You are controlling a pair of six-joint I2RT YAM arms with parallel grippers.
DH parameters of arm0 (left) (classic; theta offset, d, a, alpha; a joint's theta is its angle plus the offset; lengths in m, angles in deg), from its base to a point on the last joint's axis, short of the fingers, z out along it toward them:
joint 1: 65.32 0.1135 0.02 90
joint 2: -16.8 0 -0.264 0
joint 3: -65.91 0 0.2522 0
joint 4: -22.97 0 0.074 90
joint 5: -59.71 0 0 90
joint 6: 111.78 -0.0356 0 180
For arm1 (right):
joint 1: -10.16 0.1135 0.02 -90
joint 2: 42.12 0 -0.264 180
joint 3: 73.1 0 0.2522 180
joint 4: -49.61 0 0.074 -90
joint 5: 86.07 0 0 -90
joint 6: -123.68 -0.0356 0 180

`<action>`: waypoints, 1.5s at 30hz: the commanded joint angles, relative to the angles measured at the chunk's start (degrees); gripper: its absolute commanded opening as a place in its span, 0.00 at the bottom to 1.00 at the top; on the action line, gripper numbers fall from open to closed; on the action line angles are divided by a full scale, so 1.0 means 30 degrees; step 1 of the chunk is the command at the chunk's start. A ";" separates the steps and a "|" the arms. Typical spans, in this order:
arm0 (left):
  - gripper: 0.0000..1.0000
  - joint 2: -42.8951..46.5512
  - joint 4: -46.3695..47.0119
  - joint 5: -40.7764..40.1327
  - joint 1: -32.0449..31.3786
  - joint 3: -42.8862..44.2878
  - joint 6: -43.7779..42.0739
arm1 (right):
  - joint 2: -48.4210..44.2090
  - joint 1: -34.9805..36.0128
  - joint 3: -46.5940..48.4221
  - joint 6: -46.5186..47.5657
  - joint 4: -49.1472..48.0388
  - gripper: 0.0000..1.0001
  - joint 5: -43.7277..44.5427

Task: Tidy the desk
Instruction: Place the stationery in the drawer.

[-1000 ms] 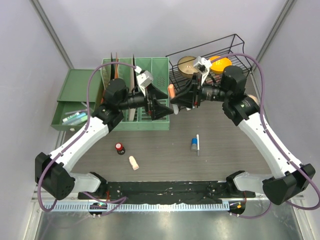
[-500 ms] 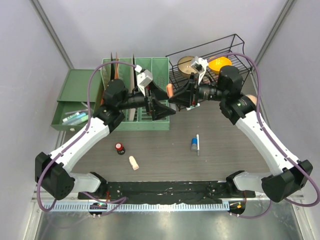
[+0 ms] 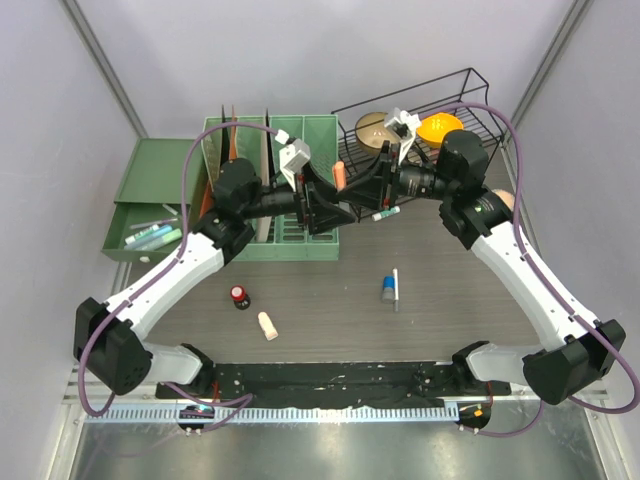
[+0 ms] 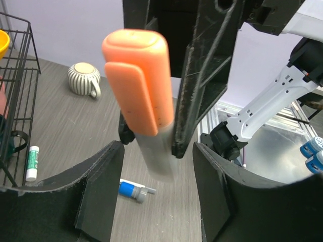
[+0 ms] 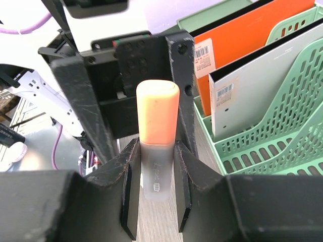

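The dark wooden desk lies under both arms, between grey walls. Above it, beside the green file rack, I see my right gripper clenched on an orange-capped marker; my left gripper is closing around it, not touching

We count: one desk, one orange-capped highlighter, one file rack, two folders, one drawer tray, one wire basket, two bowls, two mugs, one glue stick, one red-capped bottle.
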 commanded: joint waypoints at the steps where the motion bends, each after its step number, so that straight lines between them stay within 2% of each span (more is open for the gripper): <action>1: 0.57 -0.0211 0.0751 -0.0429 -0.0101 0.0536 0.0102 | -0.0162 0.0100 -0.0139 -0.0738 -0.1554 0.02 -0.0146; 6: 0.54 -0.0387 0.0605 -0.0372 -0.0101 0.0800 0.0219 | -0.0279 0.0100 -0.0463 -0.0944 -0.1584 0.02 -0.0205; 9: 0.46 -0.0387 0.0605 -0.0196 -0.0130 0.0889 0.0366 | -0.0279 0.0100 -0.0697 -0.1031 -0.2135 0.04 -0.0205; 10: 0.38 -0.0416 0.0605 -0.0166 -0.0130 0.0889 0.0424 | -0.0279 0.0100 -0.0755 -0.1090 -0.2170 0.05 -0.0234; 12: 0.29 -0.0387 0.0605 -0.0021 -0.0130 0.0860 0.0424 | -0.0279 0.0100 -0.0873 -0.1033 -0.2112 0.13 -0.0147; 13: 0.17 -0.0329 0.0634 -0.0049 -0.0130 0.0830 0.0424 | -0.0337 0.0100 -0.0960 -0.0800 -0.1995 0.20 0.0115; 15: 0.00 -0.0241 0.0576 -0.0136 -0.0130 0.0772 0.0308 | -0.0512 0.0100 -0.1019 -0.0623 -0.1819 0.21 0.0264; 18: 0.00 -0.0036 0.0255 -0.0340 -0.0130 0.0713 -0.0042 | -0.0718 0.0100 -0.0961 -0.0125 -0.1059 0.29 0.0468; 19: 0.00 0.0022 0.0108 -0.0400 -0.0130 0.0713 -0.0276 | -0.0806 0.0100 -0.0903 0.0254 -0.0796 0.36 0.0614; 21: 0.00 0.0227 -0.0711 -0.0663 -0.0101 0.0684 -0.1035 | -0.1011 0.0100 -0.0961 0.0666 -0.0151 0.45 0.0995; 22: 0.00 0.0315 -0.0945 -0.0896 -0.0101 0.0684 -0.1272 | -0.1215 0.0100 -0.0990 0.0784 0.0055 0.58 0.1170; 26: 0.00 0.0696 -0.1855 -0.1133 0.0016 0.0771 -0.1948 | -0.1743 0.0071 -0.1195 0.1720 0.1254 0.86 0.1962; 28: 0.00 0.0813 -0.2002 -0.1162 0.0104 0.0829 -0.1978 | -0.1890 0.0071 -0.1341 0.1868 0.1462 0.95 0.2080; 32: 0.00 0.1193 -0.2908 -0.1162 0.0600 0.1327 -0.2386 | -0.2387 -0.0134 -0.1342 0.2570 0.2368 0.97 0.2548; 34: 0.00 0.1720 -0.4689 -0.1365 0.1069 0.1911 -0.3058 | -0.2622 -0.0367 -0.1226 0.3242 0.3098 0.98 0.3045; 36: 0.00 0.2304 -0.6562 -0.1776 0.1566 0.2903 -0.5192 | -0.2856 -0.0544 -0.1109 0.4031 0.3628 0.98 0.3571; 37: 0.00 0.2453 -0.9357 -0.2067 0.1714 0.3432 -0.6332 | -0.2915 -0.0690 -0.1079 0.4298 0.4211 0.98 0.3748; 38: 0.00 0.2571 -1.0690 -0.2679 0.1860 0.3989 -0.8170 | -0.2974 -0.0749 -0.1020 0.4532 0.4507 0.98 0.3924; 40: 0.00 0.2835 -1.3762 -0.2395 0.3087 0.5367 -0.9443 | -0.2887 -0.0895 -0.0815 0.5236 0.5586 0.98 0.4246; 42: 0.00 0.3039 -1.5820 -0.1693 0.5107 0.6622 -1.0966 | -0.2829 -0.0955 -0.0756 0.5762 0.6351 0.98 0.4540; 43: 0.00 0.3099 -1.8209 -0.1602 0.5781 0.7066 -1.1668 | -0.2886 -0.0984 -0.0843 0.5910 0.6529 0.98 0.4744; 45: 0.00 0.3128 -2.0885 -0.1892 0.7744 0.8646 -1.5062 | -0.3119 -0.1013 -0.1280 0.6319 0.6648 0.98 0.4950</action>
